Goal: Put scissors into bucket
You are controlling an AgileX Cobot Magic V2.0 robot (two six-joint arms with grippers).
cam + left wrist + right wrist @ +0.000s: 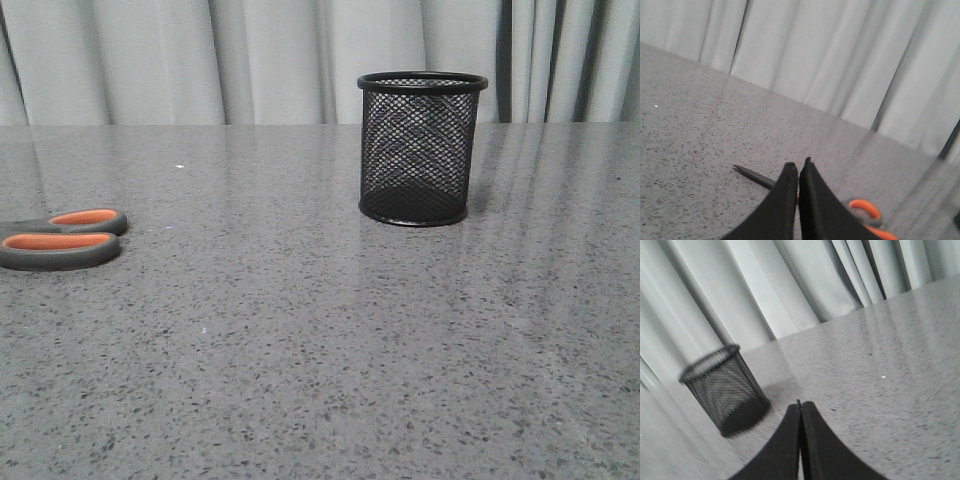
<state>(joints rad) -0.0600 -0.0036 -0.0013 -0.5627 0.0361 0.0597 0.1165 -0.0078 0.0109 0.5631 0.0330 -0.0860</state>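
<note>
The scissors [62, 238] lie flat on the grey speckled table at the far left edge of the front view, where only their dark grey handles with orange-lined loops show. In the left wrist view the scissors [752, 176] lie on the table behind my left gripper [798, 164], which is shut, empty and hides their middle; the blade tip sticks out on one side, an orange loop on the other. The bucket [420, 148], a black wire-mesh cup, stands upright at the back centre-right. My right gripper [800, 404] is shut and empty, with the bucket [725, 390] off to one side. Neither gripper shows in the front view.
The grey speckled table [320, 360] spreads across the whole front view. Pale curtains [250, 60] hang behind its far edge.
</note>
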